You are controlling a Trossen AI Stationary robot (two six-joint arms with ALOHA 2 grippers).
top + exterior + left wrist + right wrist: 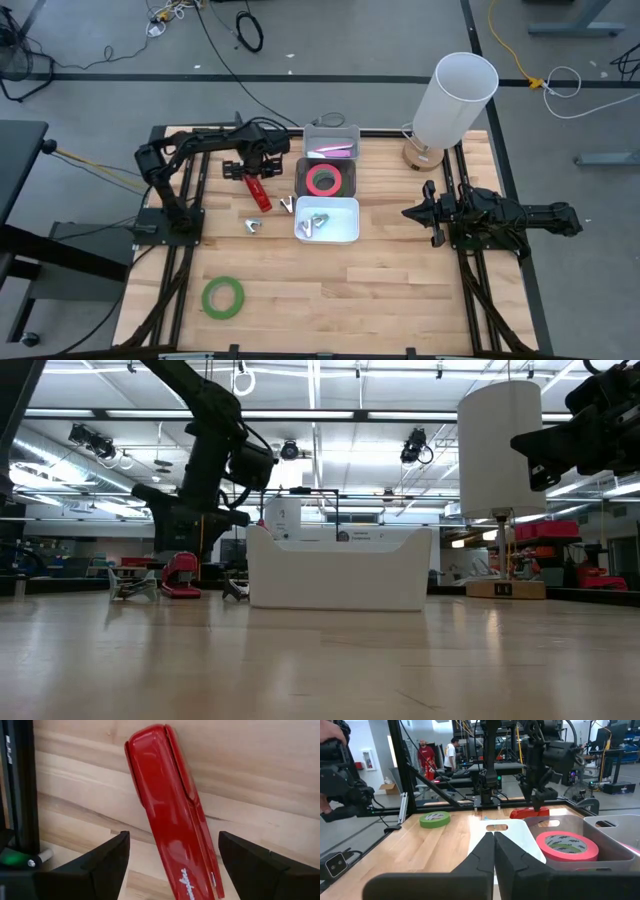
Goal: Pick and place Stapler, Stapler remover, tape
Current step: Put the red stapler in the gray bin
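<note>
Red stapler [175, 815] lies between left tool's [172, 865] spread fingers.

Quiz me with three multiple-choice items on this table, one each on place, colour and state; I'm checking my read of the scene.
1. Where is the pink tape roll? A in a grey bin; B on bare wood; C under the lamp.
2. What colour is the stapler? A blue; B red; C green.
3. How do the left gripper's fingers stand? A shut on the stapler; B open either side of the stapler; C shut in empty air.

Answers: 1 A, the bin's walls surround it; 2 B, glossy red body; 3 B, a gap shows on both sides.
</note>
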